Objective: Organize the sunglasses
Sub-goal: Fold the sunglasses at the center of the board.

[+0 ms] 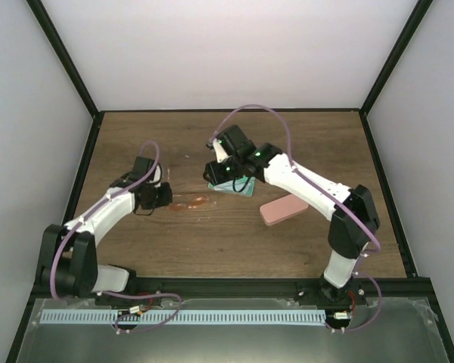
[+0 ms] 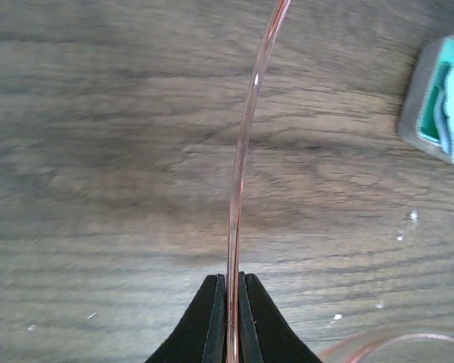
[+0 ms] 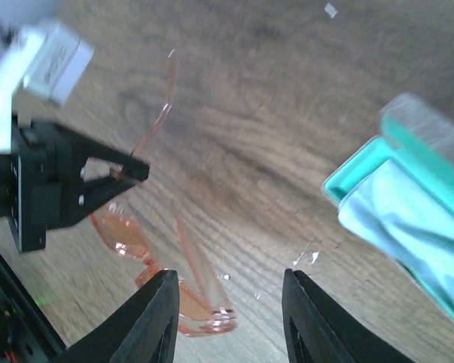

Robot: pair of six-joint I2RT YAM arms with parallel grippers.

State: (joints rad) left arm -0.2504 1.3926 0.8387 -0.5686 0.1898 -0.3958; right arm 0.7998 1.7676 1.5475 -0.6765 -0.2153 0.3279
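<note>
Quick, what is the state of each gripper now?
Left gripper: closed on a temple arm of the orange-lensed sunglasses.
Right gripper: open, gripping nothing.

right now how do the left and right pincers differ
The left pincer is shut, while the right pincer is open. The left pincer clamps a thin arm of the orange sunglasses; the right pincer holds nothing. The left pincer is at the sunglasses' side, while the right pincer points down between them and the open case. Both are black and close to the sunglasses.
</note>
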